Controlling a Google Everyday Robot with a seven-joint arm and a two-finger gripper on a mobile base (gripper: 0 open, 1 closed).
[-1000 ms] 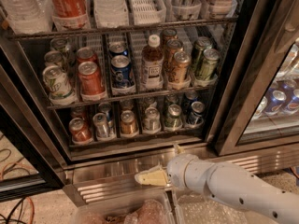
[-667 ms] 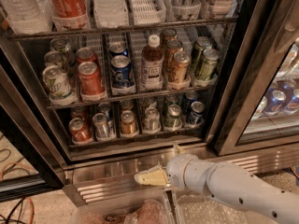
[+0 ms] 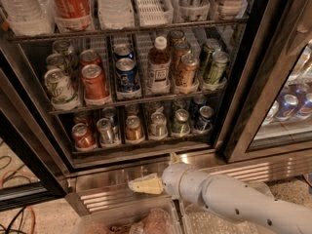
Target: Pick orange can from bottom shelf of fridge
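Observation:
The fridge stands open in front of me. Its bottom shelf holds a row of small cans. The orange can stands third from the left, between a silver can and another silver can. A red can is at the left end. My gripper hangs below the shelf, in front of the ribbed steel base. It points left and is well below the orange can and apart from it. It holds nothing.
The middle rack carries larger cans and a brown bottle. The black door frame stands right of the shelf. A clear bin with pinkish contents sits under my arm. Cables lie on the floor at the left.

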